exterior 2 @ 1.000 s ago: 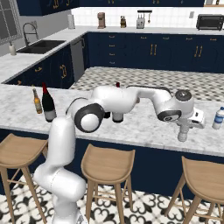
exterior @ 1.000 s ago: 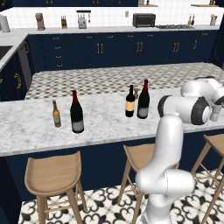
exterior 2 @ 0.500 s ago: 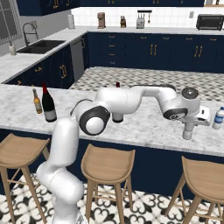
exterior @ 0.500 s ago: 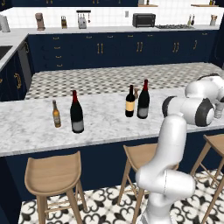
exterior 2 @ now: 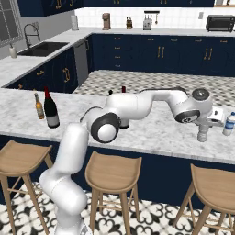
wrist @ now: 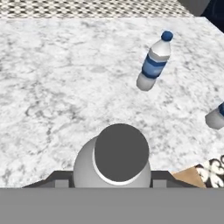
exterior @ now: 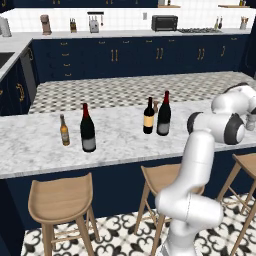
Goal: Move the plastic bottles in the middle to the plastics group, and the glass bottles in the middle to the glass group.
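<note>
Arm swung further right since 1 s ago, carrying the pale bottle [exterior 2: 203,133] toward the water bottle [exterior 2: 228,124]. Gripper [exterior 2: 204,125] pinches pale bottle at its top; its base is above the counter [exterior 2: 156,135], just beside water bottle. Wine bottles [exterior: 156,116] stand mid-counter; beer bottle [exterior: 64,130] & tall wine [exterior: 88,129] at left.
</note>
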